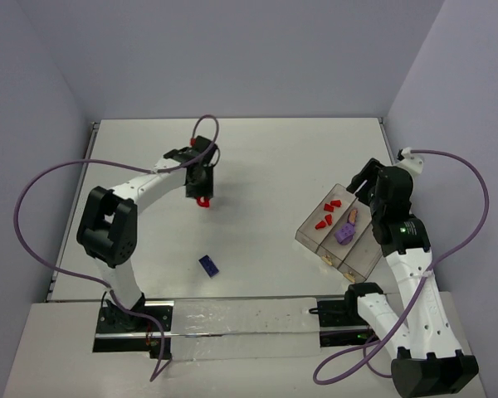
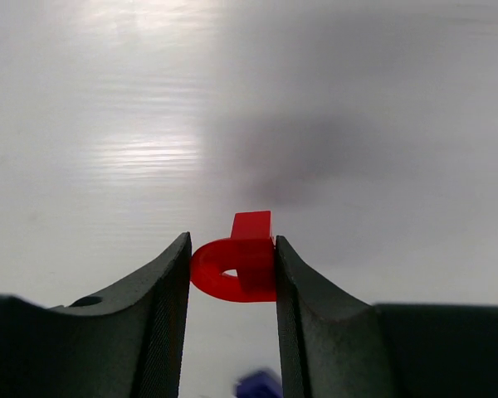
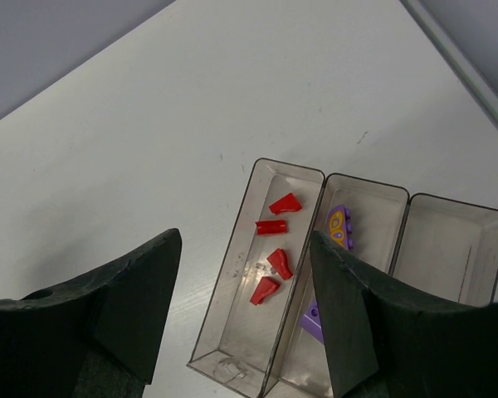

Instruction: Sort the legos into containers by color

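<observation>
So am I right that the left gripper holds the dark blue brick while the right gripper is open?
Not quite: the left wrist view shows the left gripper holding the red half-disc; the dark blue brick lies on the table.

The left tool [image 1: 202, 192] is over the white worktop [image 1: 274, 157] with a red lego [image 1: 202, 201] at its tip. A dark blue lego [image 1: 208, 265] lies nearer the bases. At the right, the clear tray [image 1: 362, 259] holds red legos [image 1: 327, 214] in one end compartment and purple ones [image 1: 344, 232] in the middle compartment. The right tool [image 1: 363, 178] is by its far side.
</observation>
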Available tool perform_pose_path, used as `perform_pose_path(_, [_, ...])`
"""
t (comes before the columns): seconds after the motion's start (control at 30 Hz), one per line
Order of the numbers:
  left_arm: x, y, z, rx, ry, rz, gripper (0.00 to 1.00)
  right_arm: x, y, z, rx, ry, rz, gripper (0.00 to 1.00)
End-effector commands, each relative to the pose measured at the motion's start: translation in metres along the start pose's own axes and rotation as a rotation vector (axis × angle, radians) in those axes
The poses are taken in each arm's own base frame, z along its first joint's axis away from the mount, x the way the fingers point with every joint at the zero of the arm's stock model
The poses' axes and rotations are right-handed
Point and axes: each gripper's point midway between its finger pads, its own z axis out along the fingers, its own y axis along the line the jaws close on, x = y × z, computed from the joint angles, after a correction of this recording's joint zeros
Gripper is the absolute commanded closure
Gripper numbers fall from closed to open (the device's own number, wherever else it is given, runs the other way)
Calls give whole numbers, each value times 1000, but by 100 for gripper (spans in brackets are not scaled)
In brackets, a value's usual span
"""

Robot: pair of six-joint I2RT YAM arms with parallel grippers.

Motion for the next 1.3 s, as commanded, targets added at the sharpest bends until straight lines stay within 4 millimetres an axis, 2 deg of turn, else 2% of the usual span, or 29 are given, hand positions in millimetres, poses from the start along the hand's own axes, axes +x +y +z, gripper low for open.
perform_pose_path(0.0, [-34,-105,-74,256,-133,95,91,-34,5,-8,0,-94,14,29])
perform_pose_path(0.03, [-30,-133,-82,325,-126,121,91,-35,6,-9,-3,-95,19,29])
perform_pose_path(0.13, [-33,-195,-103,487,-137,153,91,-38,6,-13,-8,-104,23,29])
perform_pose_path(0.2, [-31,-230,-115,574,-132,175,92,-41,6,-15,-4,-109,23,29])
perform_pose_path(0.33, [-16,-292,-136,720,-117,233,92,-48,6,-21,-5,-132,27,29])
perform_pose_path(0.5, [-3,-338,-137,821,-79,262,93,-53,3,-28,-1,-153,29,29])
perform_pose_path(0.67, [8,-367,-141,928,-56,267,93,-54,2,-29,2,-157,23,29])
perform_pose_path(0.87, [14,-389,-125,967,-43,252,93,-51,4,-27,-8,-145,24,29])
perform_pose_path(1.03, [18,-396,-108,957,-37,244,88,-51,4,-28,-9,-145,21,29])
perform_pose_path(1.07, [17,-397,-105,951,-40,241,87,-51,4,-28,-9,-144,19,29])
perform_pose_path(1.2, [19,-399,-99,949,-34,244,65,-49,2,-28,-3,-142,17,29])
perform_pose_path(1.23, [19,-399,-99,949,-34,244,65,-49,2,-28,-3,-142,17,29])
perform_pose_path(1.27, [20,-399,-100,957,-30,247,53,-49,1,-28,-2,-142,16,29])
